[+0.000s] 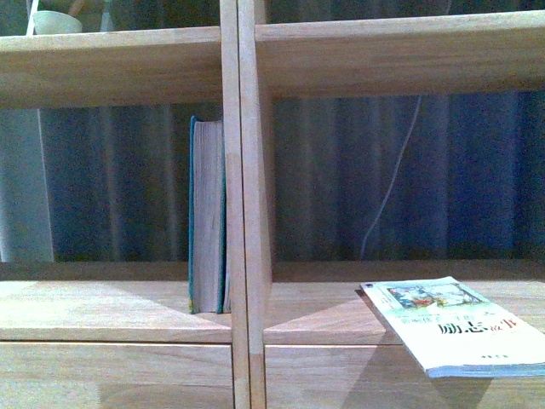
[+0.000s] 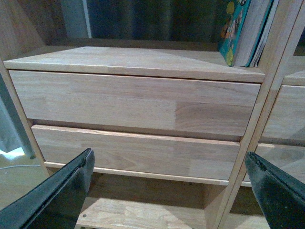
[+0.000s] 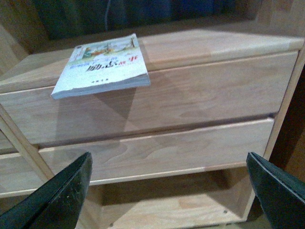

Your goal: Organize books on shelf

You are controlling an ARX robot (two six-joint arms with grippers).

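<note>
The teal book [image 1: 207,217] stands upright in the left compartment of the light wooden shelf [image 1: 243,204], pressed against the double central upright. Its lower corner [image 2: 238,33] also shows in the left wrist view. The thin white paperback [image 1: 456,325] lies flat in the right compartment, its near end hanging over the shelf's front edge; the right wrist view shows the paperback [image 3: 102,64] from above. My left gripper [image 2: 169,188] is open in front of the left drawer fronts, holding nothing. My right gripper [image 3: 169,188] is open before the right drawer fronts, below the paperback.
Two plain drawer fronts [image 2: 133,102] sit under the left compartment and two [image 3: 157,143] under the right. An upper shelf board [image 1: 111,64] carries a pale bowl [image 1: 55,21]. A dark curtain and a thin white cord [image 1: 387,187] hang behind the shelf.
</note>
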